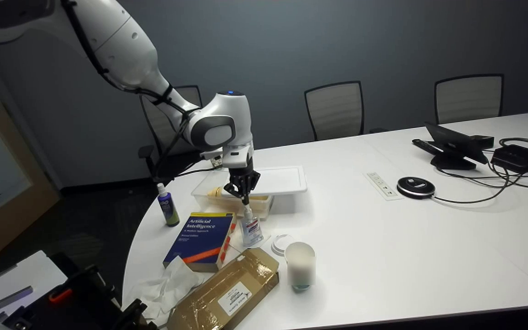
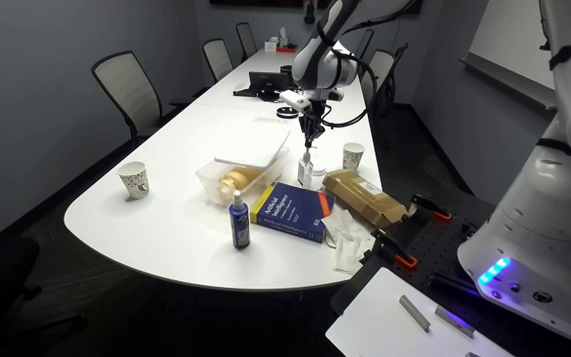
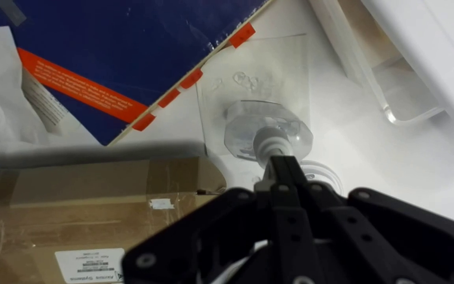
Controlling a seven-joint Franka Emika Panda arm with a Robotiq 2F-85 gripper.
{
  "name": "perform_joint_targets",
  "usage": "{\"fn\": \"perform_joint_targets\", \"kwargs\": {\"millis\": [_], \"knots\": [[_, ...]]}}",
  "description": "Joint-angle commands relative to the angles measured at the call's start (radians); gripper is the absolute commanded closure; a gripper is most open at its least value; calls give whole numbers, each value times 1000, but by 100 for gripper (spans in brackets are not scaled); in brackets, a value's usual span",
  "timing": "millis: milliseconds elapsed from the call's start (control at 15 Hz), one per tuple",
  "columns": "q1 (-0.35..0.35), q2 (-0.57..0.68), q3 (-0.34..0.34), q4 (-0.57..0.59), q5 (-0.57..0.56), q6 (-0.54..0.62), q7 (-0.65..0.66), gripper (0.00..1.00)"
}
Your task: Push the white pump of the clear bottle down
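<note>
We've got the clear bottle (image 1: 251,239) upright on the counter (image 1: 406,247), nearer the long edge on the side of the robot base (image 2: 523,233) than the opp. one, w/ the book (image 2: 290,210) btwn it and the rounded end. It's see-thru w/ angled sides, topped by the white pump (image 1: 247,212), which the pincer (image 3: 287,165) partly hides in the wrist view. The pincer's two halves are together, ends right at the pump's top; we can't tell if they touch. The front label (image 1: 252,226) has dark + red print, too blurry for us. On the book we read "Artificial Intelligence", "A Modern Approach", "Second Edition". On the carton (image 1: 257,276) by the robot-side edge, we get "Systems".
</note>
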Motion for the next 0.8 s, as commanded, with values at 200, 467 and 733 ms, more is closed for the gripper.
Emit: {"fn": "perform_joint_targets", "kwargs": {"millis": [200,467,733], "knots": [[-16,73,30,3,46,13,-4,100],[-18,75,29,5,49,13,-5,100],[-16,68,24,15,42,6,-2,100]]}}
